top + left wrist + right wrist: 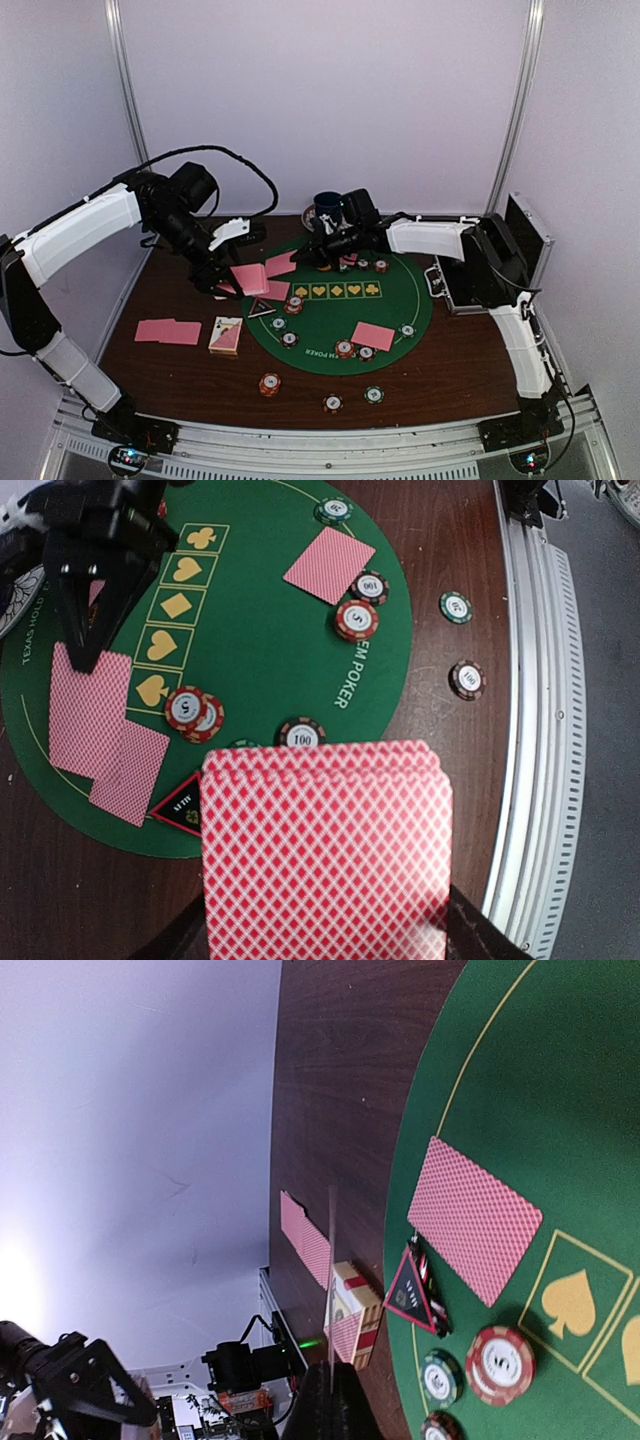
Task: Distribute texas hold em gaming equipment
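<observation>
My left gripper (226,279) is gripping a fanned stack of pink-backed cards (325,850), held above the mat's left edge; the stack hides most of its fingers. My right gripper (318,250) is shut on a single card (331,1270), seen edge-on, over the back of the green mat (400,290). Pink cards lie on the mat at the left (88,710) and the near right (373,336). A black-red triangle marker (180,805) sits at the mat's left rim. Striped chips lie on the mat (357,620) and on the wood in front (269,383).
A dark blue cup (327,208) stands behind the mat next to the right gripper. An open metal case (480,270) stands at the right. A card box (226,335) and two pink cards (168,331) lie on the wood at the left. A metal rail (540,730) runs along the front edge.
</observation>
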### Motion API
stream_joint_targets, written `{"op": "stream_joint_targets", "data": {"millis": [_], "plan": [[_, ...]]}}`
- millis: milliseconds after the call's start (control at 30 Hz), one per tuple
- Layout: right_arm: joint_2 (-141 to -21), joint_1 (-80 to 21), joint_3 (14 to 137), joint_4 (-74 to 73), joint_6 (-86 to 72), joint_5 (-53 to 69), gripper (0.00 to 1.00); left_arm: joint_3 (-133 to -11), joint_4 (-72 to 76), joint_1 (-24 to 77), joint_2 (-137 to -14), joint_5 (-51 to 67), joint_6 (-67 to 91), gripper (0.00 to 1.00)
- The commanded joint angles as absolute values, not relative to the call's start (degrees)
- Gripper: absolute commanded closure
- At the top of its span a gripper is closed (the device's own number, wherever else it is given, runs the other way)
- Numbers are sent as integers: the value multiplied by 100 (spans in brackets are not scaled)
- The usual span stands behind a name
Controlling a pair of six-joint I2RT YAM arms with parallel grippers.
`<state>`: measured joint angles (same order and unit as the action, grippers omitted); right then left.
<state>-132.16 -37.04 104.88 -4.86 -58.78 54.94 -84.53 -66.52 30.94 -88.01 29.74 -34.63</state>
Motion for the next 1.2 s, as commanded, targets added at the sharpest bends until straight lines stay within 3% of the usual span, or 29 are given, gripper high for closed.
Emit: {"op": "stream_joint_targets", "data": {"millis": [0, 300, 400, 600, 700, 933, 1167], "plan": [[-13829, -3892, 11408, -1077, -5449, 4777, 100, -8429, -6687, 3067, -8647, 3075, -3548, 100], [-14913, -4197, 12644, -1549, -5257, 4004, 100, -8424, -6711, 3067, -8645, 3103, -3551, 100], [-14958, -4232, 12672, -1735, -5141, 3808, 91, -8396, -6715, 3067, -8616, 3111, -3546, 100], [-14582, -4223, 12638, -2196, -4587, 3404, 56, -8356, -6711, 3067, -8610, 3142, -3545, 100], [-14349, -4197, 12634, -2313, -4440, 3412, 44, -8379, -6715, 3067, -8617, 3168, -3541, 100], [-13404, -4153, 11993, -2169, -4266, 3578, 36, -8384, -6711, 3067, -8638, 3145, -3537, 100], [-12021, -4185, 10132, -1182, -4656, 4192, 33, -8435, -6707, 3067, -8697, 3140, -3541, 100]]}}
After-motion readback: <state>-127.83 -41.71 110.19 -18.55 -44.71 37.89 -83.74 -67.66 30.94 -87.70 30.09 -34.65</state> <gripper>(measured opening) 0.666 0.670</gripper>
